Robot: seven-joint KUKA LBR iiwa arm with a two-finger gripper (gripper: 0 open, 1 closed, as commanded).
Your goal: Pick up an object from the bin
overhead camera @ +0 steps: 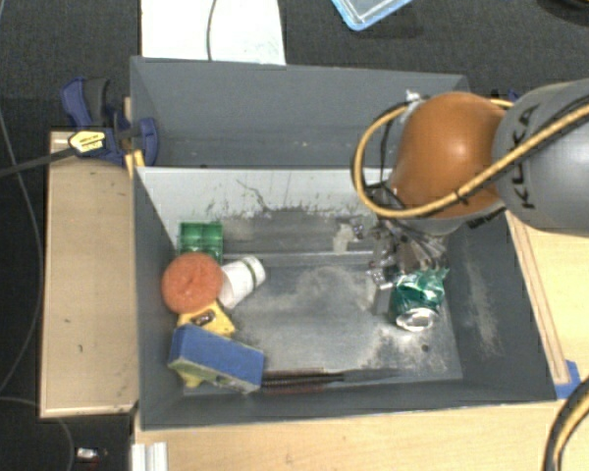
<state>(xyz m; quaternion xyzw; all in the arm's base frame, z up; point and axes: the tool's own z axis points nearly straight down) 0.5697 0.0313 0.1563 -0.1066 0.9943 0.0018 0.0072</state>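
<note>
My gripper (401,255) hangs low in the right half of the bin, under the arm's orange cover. Directly below it in the view lies a crushed green drink can (417,300), its silver end turned toward the bin's front. The gripper's lower end reaches the top of the can; I cannot make out whether it touches it. Nothing is seen held.
At the left side of the bin several things are clustered: a green block (200,237), an orange-red ball (191,281), a small white bottle (241,278), a yellow piece (208,318) and a blue-and-yellow sponge (217,357). A dark thin stick (304,381) lies along the front wall.
</note>
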